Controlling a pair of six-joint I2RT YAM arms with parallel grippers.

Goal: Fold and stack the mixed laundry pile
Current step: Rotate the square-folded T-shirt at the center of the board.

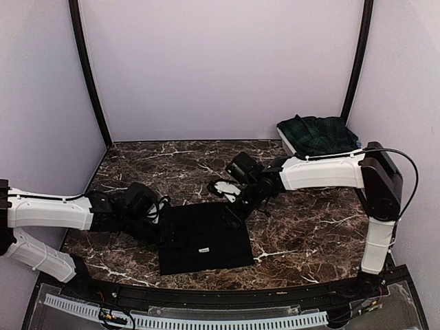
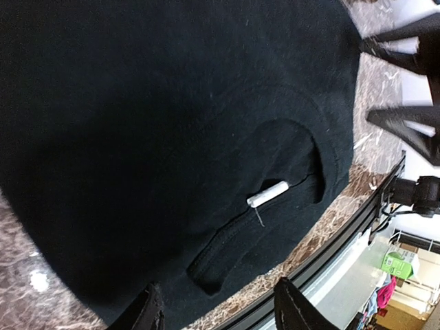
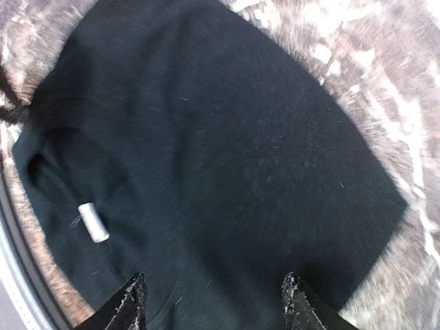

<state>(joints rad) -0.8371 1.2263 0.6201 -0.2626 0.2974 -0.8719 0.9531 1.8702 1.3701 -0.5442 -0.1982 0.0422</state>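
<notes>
My left claw [image 2: 216, 306] hangs low over the left edge of the black cloth [image 1: 203, 237], its two fingers spread with nothing between them. The cloth lies flat on the marble table [image 1: 309, 227], in the middle toward the near edge, and from my left wrist it fills nearly everything beyond those fingers. A small white tag [image 2: 268, 194] sits on the cloth near its near edge. My right claw [image 3: 213, 299] is over the cloth's far right corner, fingers also apart and gripping nothing, the dark fabric spread out just below them. Well apart from both claws, at the far right of the table, a dark green tartan skirt [image 1: 316, 134] is heaped in a white basket [image 1: 289, 146].
</notes>
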